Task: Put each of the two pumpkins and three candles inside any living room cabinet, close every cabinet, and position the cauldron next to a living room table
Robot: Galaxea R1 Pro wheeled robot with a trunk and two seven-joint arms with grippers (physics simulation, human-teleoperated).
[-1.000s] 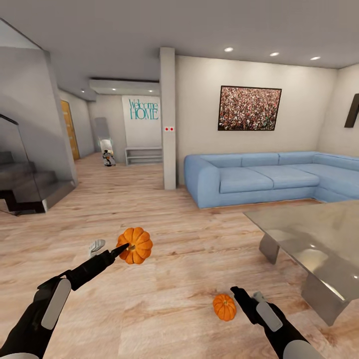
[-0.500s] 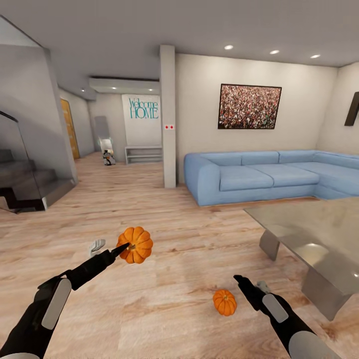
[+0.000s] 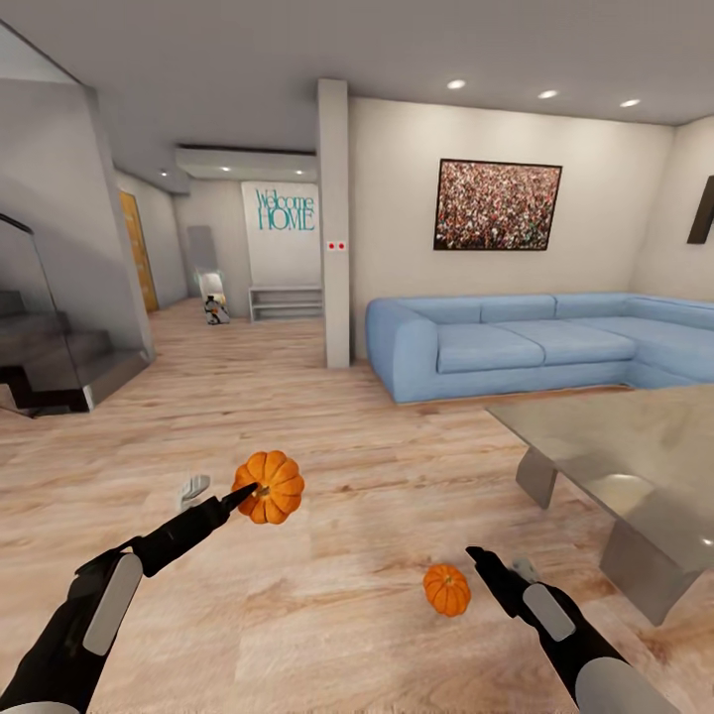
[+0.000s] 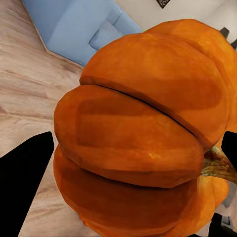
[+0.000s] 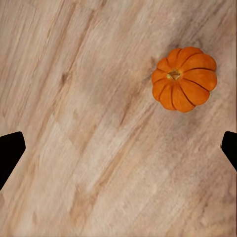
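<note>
My left gripper point(image 3: 248, 492) is shut on one orange ribbed pumpkin point(image 3: 272, 487), held in the air above the plank floor. In the left wrist view this pumpkin point(image 4: 143, 123) bulges between the dark fingertips point(image 4: 24, 173). The second pumpkin point(image 3: 447, 589) sits upright on the floor, just left of my right gripper point(image 3: 486, 565). The right wrist view shows it point(image 5: 184, 79) off to one side of the right gripper point(image 5: 118, 148), whose jaws stand wide apart with only floor between them. The glass-topped table point(image 3: 635, 436) is at the right.
A blue corner sofa point(image 3: 516, 347) lines the far wall, beside a pale column point(image 3: 334, 228). A staircase point(image 3: 50, 367) is at the left, with a hallway behind. A small pale part of my left gripper shows beside the arm.
The camera has shifted slightly, so the room sits a little higher in the picture. My right gripper has drawn a bit to the right of the floor pumpkin. The left gripper still holds its pumpkin.
</note>
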